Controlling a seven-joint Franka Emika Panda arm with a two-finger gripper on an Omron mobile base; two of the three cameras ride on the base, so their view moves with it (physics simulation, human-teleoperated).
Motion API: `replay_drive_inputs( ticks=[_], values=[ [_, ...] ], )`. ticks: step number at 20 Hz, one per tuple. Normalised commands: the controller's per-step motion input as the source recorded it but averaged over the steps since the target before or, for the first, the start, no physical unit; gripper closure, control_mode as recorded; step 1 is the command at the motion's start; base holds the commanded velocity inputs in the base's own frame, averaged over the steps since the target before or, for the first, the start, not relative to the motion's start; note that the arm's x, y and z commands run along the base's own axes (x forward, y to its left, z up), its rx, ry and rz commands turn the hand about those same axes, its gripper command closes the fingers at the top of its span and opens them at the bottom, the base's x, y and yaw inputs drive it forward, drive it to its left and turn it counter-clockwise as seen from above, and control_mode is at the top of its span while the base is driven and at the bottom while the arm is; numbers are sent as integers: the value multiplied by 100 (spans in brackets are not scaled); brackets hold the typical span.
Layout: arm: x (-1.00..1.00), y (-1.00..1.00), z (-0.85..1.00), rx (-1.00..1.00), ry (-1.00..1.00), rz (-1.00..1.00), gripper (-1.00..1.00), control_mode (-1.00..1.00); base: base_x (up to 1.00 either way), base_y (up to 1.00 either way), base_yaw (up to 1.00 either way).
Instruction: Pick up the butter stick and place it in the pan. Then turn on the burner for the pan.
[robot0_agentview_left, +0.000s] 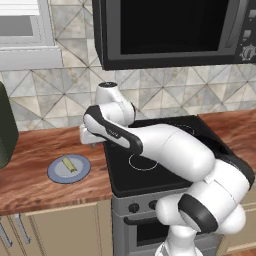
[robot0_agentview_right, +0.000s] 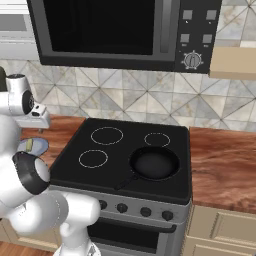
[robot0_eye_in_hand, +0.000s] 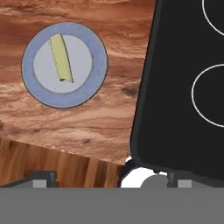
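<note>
Butter stick (robot0_eye_in_hand: 61, 57) (on plate (robot0_eye_in_hand: 41, 92)), beyond jaws

Grey-blue plate (robot0_eye_in_hand: 64, 64) on wooden counter (robot0_eye_in_hand: 105, 118), at 9 o'clock of black glass cooktop (robot0_eye_in_hand: 175, 109). Microwave (robot0_agentview_right: 120, 32) at 12 o'clock above cooktop. Oven knobs (robot0_agentview_right: 133, 209) along stove front.

I see the butter stick (robot0_agentview_left: 69, 164) lying on the plate (robot0_agentview_left: 56, 173) on the wooden counter (robot0_agentview_left: 35, 150), left of the cooktop (robot0_agentview_left: 125, 177); my arm (robot0_agentview_left: 165, 150) reaches above.

Glossy white rounded arm segments joined by dark bands at the joints.
</note>
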Motion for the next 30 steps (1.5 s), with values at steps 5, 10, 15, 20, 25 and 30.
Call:
replay_drive_inputs(
  ticks=[5,10,15,20,25,30],
  values=[
    [14,13,-23,0,4,7,-100,-100,0,0,0],
    [7,26,-28,0,3,5,-100,-100,0,0,0],
    [11,37,-25,0,3,3,-100,-100,0,0,0],
    [24,32,-19,0,4,0,-100,-100,0,0,0],
    [27,23,-22,0,3,0,-100,-100,0,0,0],
    [17,22,-19,0,5,0,-100,-100,0,0,0]
  ],
)
